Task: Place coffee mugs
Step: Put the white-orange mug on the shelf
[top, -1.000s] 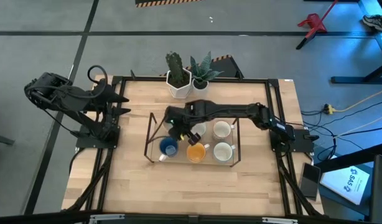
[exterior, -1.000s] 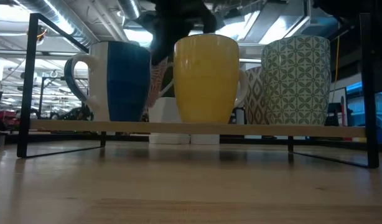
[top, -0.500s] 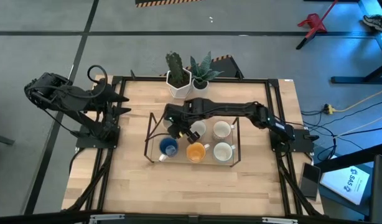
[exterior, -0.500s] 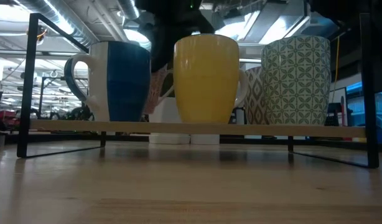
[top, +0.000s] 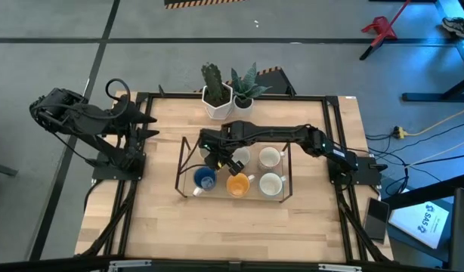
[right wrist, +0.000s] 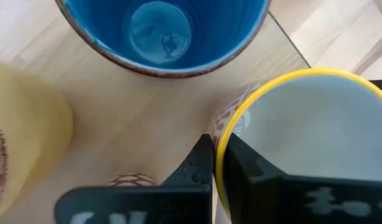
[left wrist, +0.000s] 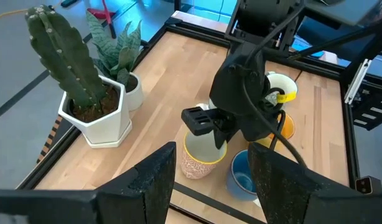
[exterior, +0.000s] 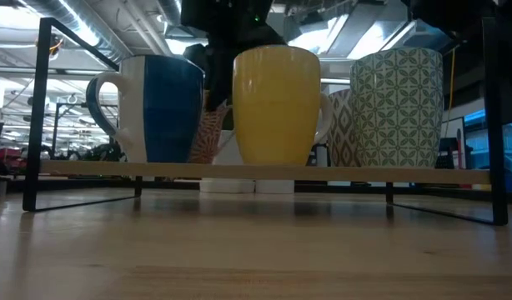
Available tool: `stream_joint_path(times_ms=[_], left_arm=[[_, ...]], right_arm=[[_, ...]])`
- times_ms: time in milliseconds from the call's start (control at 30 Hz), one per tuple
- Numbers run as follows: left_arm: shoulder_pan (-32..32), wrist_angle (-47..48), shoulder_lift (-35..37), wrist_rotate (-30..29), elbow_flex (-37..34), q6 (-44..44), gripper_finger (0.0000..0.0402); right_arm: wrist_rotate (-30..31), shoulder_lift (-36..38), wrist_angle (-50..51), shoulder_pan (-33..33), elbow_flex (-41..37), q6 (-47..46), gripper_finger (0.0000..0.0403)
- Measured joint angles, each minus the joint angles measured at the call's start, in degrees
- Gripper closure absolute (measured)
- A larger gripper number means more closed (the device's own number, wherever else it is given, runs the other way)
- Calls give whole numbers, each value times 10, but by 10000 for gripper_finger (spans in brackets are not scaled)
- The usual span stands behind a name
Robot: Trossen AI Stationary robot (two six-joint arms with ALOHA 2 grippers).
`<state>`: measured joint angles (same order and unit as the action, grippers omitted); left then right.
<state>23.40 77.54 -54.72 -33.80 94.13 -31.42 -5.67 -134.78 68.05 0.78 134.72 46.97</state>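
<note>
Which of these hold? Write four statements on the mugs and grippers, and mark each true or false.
1. The right gripper grips the rim of the yellow-rimmed mug. True.
2. The blue mug lies on its side. False: it stands upright, opening up.
3. The left gripper holds the orange mug. False: it is open and empty at the table's left edge; the orange mug stands beside the blue mug.
4. A cactus pot and a second potted plant stand at the table's far edge. True.
</note>
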Motion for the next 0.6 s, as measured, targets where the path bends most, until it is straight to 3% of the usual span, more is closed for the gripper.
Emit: stream_joint_path(times_ms=[267, 600], left_arm=[[0, 0, 0, -1, 0, 0, 208], [0, 0, 0, -1, 0, 0, 208]], right_arm=[[-2, -2, -9, 1, 0, 13, 396], [0, -2, -9, 1, 0, 16, 327]])
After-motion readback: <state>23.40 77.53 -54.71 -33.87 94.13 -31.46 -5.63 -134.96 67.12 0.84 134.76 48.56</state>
